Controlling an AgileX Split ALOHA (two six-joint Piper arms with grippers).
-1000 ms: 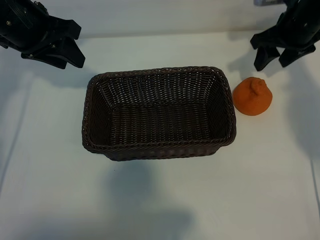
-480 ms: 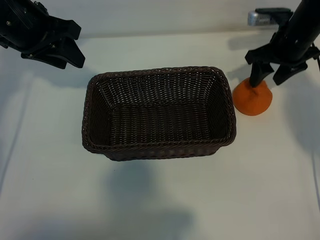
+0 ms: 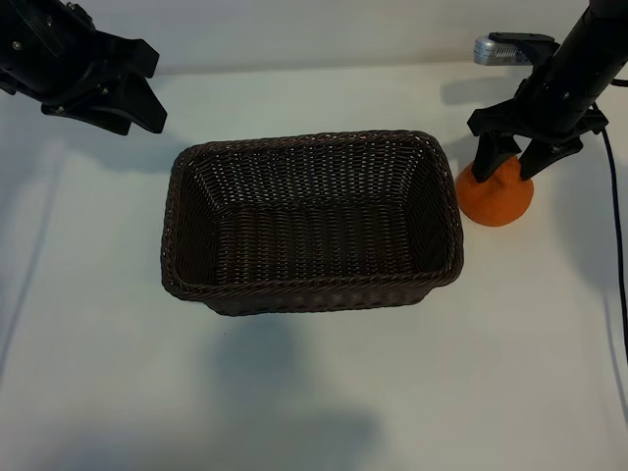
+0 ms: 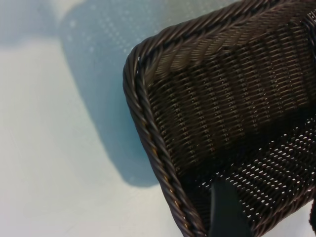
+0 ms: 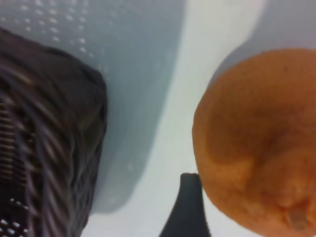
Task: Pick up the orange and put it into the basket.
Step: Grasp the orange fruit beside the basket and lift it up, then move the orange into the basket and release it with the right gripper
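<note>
My right gripper (image 3: 512,157), jaws spread wide, straddles the top of the orange (image 3: 496,197) without clamping it. The orange rests on the white table (image 3: 314,392), just beside the right-hand short wall of the basket (image 3: 186,211) and outside it. My left gripper (image 3: 118,98), jaws apart and holding nothing, hangs near the basket's far left corner.

The right arm reaches down from the upper right of the exterior view, its wrist tilted steeply downward. The right gripper (image 3: 513,160) stands at the right of the frame, jaws spread wide. The left gripper (image 3: 123,103) hangs at the upper left, angled downward, jaws partly spread and empty.
</note>
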